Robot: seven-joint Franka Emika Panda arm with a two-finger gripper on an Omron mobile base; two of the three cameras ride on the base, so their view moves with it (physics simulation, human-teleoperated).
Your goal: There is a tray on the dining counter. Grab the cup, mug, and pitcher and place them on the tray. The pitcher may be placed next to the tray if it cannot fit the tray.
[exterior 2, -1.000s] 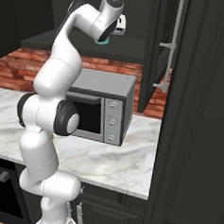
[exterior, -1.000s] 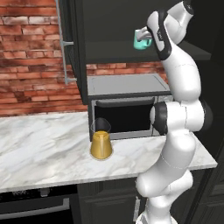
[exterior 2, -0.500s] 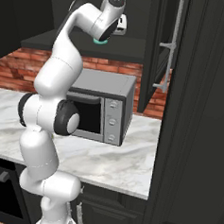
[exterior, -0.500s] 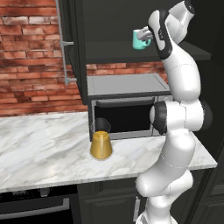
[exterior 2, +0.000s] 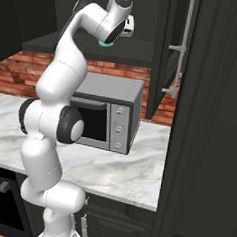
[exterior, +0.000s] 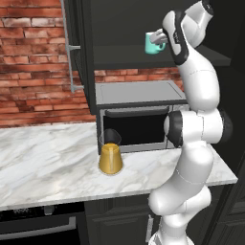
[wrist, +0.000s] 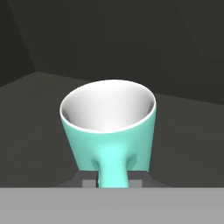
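In the dark cabinet, empty teal mug [wrist: 109,131], handle clamped between gripper [wrist: 113,180] fingers.

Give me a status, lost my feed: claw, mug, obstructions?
Claw shut on mug handle, up in the dark cabinet. Pitcher on the marble counter. Cabinet door open alongside.

A home kitchen, rendered, grey microwave [exterior: 136,117] set on a white-grey marble bench [exterior: 52,165], red brick wall [exterior: 33,62] behind the microwave, dark cabinets [exterior 2: 210,122] beside it, dark shelf [exterior: 143,60] above it, oven front [exterior: 38,227] below the bench
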